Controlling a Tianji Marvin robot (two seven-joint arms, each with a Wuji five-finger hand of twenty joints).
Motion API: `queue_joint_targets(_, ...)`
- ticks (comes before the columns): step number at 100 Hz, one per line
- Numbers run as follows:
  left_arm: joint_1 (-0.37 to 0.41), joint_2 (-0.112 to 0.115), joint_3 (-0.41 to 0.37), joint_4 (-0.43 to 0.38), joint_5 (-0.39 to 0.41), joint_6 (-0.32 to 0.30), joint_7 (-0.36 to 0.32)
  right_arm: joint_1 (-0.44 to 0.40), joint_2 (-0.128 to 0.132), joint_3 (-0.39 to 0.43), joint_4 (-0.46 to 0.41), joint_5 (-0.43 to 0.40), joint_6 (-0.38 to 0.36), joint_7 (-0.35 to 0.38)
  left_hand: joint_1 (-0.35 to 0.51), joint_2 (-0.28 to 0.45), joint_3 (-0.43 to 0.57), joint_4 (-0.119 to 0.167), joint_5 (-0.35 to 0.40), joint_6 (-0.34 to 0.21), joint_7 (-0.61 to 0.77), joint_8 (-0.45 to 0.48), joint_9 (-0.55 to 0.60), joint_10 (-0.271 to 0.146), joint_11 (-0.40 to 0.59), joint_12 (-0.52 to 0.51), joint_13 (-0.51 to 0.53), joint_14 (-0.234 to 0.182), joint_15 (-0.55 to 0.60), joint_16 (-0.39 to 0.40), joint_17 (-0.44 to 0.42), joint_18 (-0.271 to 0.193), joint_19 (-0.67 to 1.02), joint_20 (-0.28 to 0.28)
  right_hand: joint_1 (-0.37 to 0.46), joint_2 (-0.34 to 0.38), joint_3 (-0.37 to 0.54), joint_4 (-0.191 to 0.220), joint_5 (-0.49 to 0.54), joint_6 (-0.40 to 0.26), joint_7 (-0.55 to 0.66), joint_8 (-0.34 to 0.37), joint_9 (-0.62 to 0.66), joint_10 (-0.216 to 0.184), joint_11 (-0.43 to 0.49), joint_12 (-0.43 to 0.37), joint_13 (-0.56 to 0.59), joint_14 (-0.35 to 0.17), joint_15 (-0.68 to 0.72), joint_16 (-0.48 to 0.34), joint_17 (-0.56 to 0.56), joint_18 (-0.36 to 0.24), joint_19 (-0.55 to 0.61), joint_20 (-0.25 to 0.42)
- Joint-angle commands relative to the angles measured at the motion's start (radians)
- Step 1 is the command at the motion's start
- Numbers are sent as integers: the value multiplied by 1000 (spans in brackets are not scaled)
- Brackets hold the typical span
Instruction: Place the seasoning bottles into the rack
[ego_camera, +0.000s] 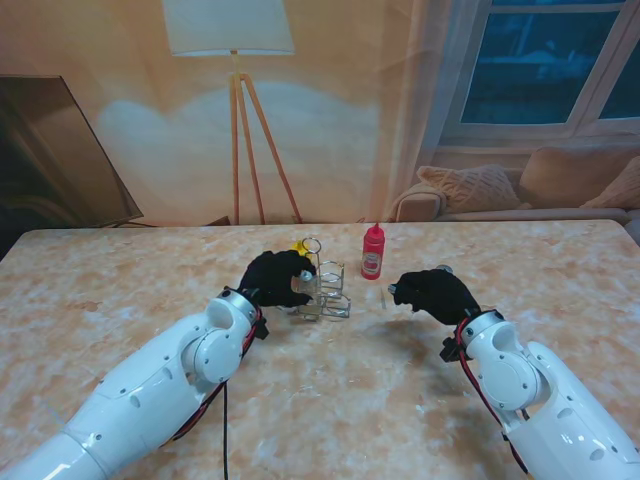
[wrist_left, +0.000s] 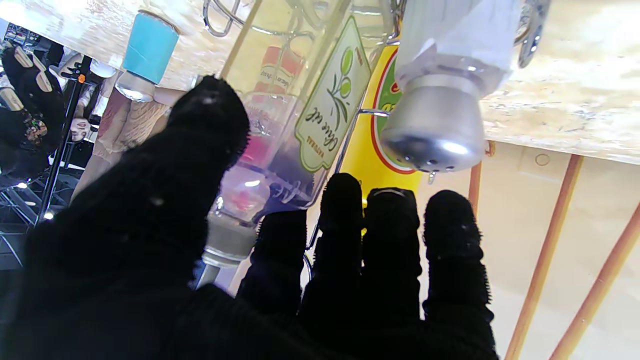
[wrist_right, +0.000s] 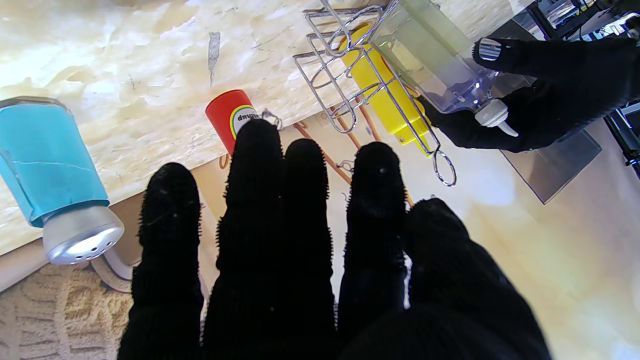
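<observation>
Clear plastic: the olive oil bottle (wrist_left: 300, 115) is the thing in hand, a square see-through body with a green-leaf label and a white spout.
Left hand (ego_camera: 277, 277): clamped on the olive oil bottle, thumb on one face and the other fingers (wrist_left: 391, 235) on the opposite side, at the wire rack (ego_camera: 332, 292).
Bottle's long axis: close to upright, spout end toward the wrist; in the right wrist view it leans slightly against the rack's wires.
Bottle to rack: it appears partly inside a compartment; whether its base is seated cannot be told.
Already in the rack: the yellow bottle (wrist_right: 382, 102), in the compartment just beside the olive oil; a silver-capped white shaker (wrist_left: 445, 100) stands close by in the left wrist view, but its compartment cannot be told.
Right hand (ego_camera: 432, 291): holding nothing, fingers straight and slightly spread, above the bench (ego_camera: 120, 290) to the right of the rack.
Still outside: the red ketchup bottle (ego_camera: 372, 251), upright, farther from the robot than the right hand; the blue shaker (wrist_right: 50, 165), upright beside that hand.
Nearer arm: the right, for both remaining bottles, judging by their positions.
</observation>
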Motion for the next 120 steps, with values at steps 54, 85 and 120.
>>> queue_joint_targets(54,-10,3,15,4,9,16,-24,-6,-4,-3,0,-2,-1,12,-83,112,101,116,-43,-3,-164,54,-109,42,-98,-35,-85,35,-88,10,-72,25,-61,3,-8,-20,20,-17,2,-19,16,-10,31,-14,17,37,25,-14,18,29,-1,6,21,3)
queue_joint_targets(85,-7,8,9,-14,17,17,-38,-7,-5,-2,1,-3,-2,10,-113,115,88,118,-130,18,-315,18,-147,64,-127,-38,-117,44,-101,16,-98,31,-72,4,-9,-20,21,-17,3,-18,16,-10,31,-13,17,36,25,-15,19,29,-2,5,21,2)
queue_joint_targets(120,36,24,-54,-85,45,-17,-53,-7,-5,-1,1,-3,-3,10,-115,132,77,121,-100,25,-317,48,-154,77,-196,-87,-123,53,-144,-8,-102,36,-80,3,-10,-16,21,-16,3,-18,16,-10,32,-13,17,36,24,-14,18,29,-1,6,21,3)
